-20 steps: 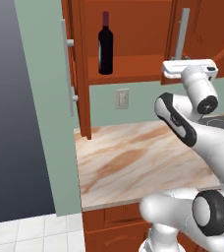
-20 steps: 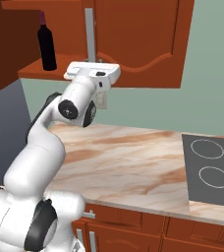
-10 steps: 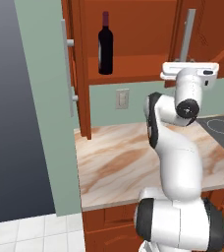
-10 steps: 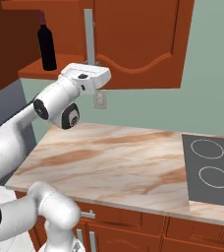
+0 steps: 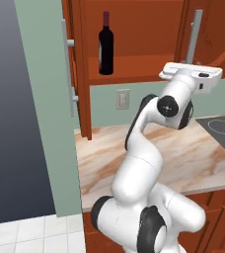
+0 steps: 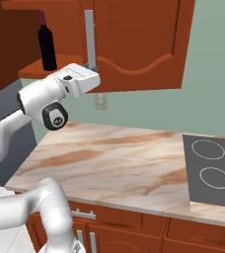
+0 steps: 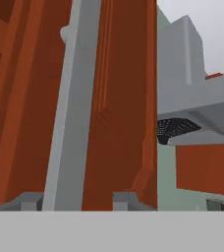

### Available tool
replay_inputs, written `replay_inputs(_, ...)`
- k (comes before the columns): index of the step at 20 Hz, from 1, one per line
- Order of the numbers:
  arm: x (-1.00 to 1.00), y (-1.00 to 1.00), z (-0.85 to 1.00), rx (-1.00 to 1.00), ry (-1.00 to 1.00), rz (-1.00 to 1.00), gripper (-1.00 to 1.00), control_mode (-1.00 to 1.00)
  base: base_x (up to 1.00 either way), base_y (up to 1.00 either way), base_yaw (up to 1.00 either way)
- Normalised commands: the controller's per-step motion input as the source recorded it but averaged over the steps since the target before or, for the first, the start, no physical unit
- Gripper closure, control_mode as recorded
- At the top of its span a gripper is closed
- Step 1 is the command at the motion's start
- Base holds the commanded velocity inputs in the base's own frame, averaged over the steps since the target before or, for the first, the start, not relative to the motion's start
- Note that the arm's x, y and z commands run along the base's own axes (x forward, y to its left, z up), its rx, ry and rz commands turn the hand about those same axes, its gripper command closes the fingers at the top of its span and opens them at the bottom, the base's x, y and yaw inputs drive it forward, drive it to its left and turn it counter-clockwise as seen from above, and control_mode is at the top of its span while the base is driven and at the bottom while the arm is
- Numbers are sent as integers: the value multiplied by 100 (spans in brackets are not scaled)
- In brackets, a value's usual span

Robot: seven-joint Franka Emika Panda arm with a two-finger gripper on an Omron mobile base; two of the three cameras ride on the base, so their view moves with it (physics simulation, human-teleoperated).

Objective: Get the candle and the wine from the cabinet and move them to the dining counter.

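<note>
End effector (image 7: 77, 204) straddled the right door's vertical bar handle (image 7: 67, 108), jaws open around it; wine (image 5: 105, 44) stood upright, left on the cabinet (image 5: 134, 69) shelf.

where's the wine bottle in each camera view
Left base view: wine bottle stands upper centre-left on the open cabinet's shelf.
Right base view: upper left, on the same shelf.
Hand view: not in it.
Shared landmark: the cabinet door's silver bar handle.

Cabinet (image 5: 134, 29) top cut by frame edge, gripper (image 7: 77, 203) tips barely visible, grip unclear
</note>
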Motion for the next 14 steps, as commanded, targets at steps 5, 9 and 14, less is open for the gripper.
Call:
replay_inputs(5, -94, -100, 1, 5, 0, -15, 100, -100, 0, 0, 0)
replay_inputs(9, -98, -100, 0, 6, 0, -13, 100, -100, 0, 0, 0)
replay_inputs(14, -91, -100, 0, 4, 0, -8, 100, -100, 0, 0, 0)
